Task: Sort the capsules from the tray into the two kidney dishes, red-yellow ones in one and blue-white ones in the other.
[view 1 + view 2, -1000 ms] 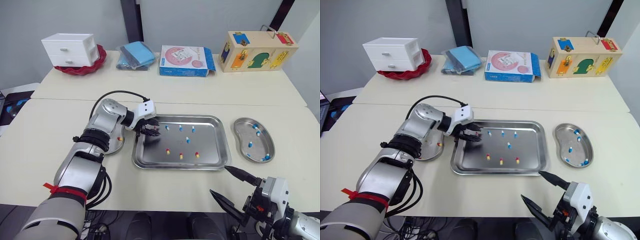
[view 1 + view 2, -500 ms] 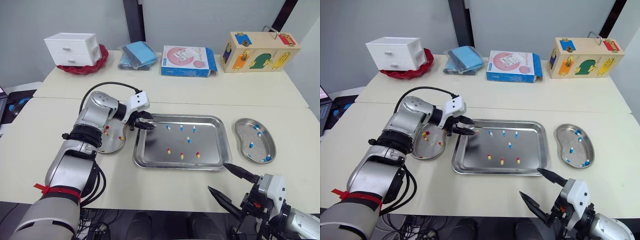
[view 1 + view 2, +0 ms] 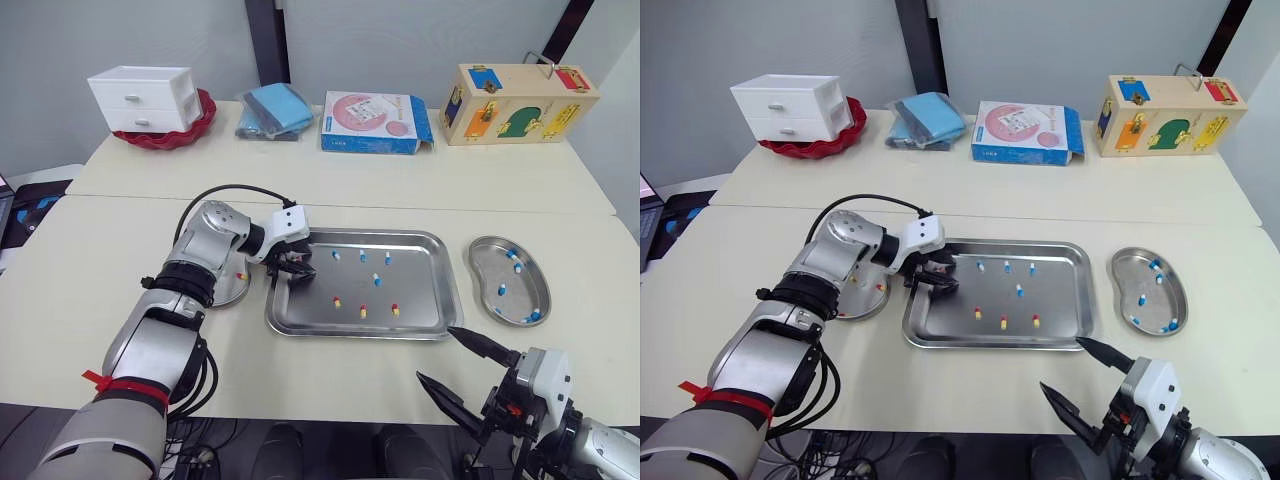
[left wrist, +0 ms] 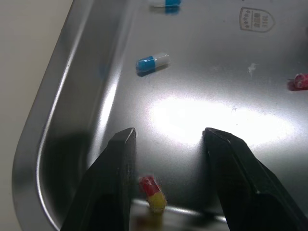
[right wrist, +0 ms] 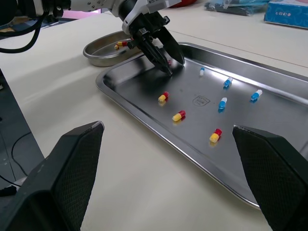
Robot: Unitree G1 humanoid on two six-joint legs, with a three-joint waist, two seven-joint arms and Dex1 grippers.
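Two-tone capsules (image 3: 377,280) scattered in steel tray (image 3: 420,292)

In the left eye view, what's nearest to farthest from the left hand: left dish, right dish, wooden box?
1. left dish, just beside the left hand, on its left.
2. right dish, across on the right side.
3. wooden box, far back on the right.

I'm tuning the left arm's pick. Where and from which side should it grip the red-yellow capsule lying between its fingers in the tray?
Pinch the red-yellow capsule across its middle, from straight above. It lies flat near the wall of the tray, which blocks a sideways approach, and its rounded ends would likely slip. The open left gripper straddles it.
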